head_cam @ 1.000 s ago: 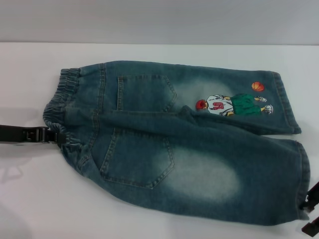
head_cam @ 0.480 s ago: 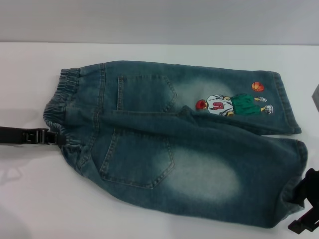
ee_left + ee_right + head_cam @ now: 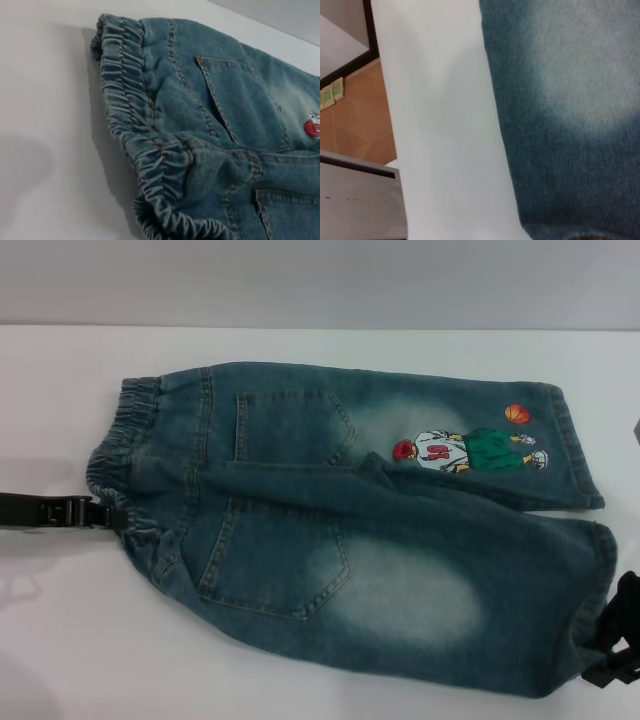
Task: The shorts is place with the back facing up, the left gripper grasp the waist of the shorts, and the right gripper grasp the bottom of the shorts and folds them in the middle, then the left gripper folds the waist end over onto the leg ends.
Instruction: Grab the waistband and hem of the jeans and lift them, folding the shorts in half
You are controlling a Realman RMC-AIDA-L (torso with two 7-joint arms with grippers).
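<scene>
- The shorts (image 3: 360,530) lie flat across the middle of the head view, back side up, two patch pockets showing, on a white table (image 3: 300,680).
- The waist (image 3: 125,475) sits at the left of the frame and the leg ends (image 3: 585,540) at the right, the near one almost at the frame's right edge.
- The basketball player print (image 3: 470,450) is on the far leg, upper right.
- The left gripper (image 3: 100,513) reaches in from the left edge, its tip at the waist band, clamped on the fabric.
- The right gripper (image 3: 615,660) is in the lower right corner beside the near leg hem; can't tell its jaws.
- Open white tabletop all along the near and far edges of the denim.
</scene>
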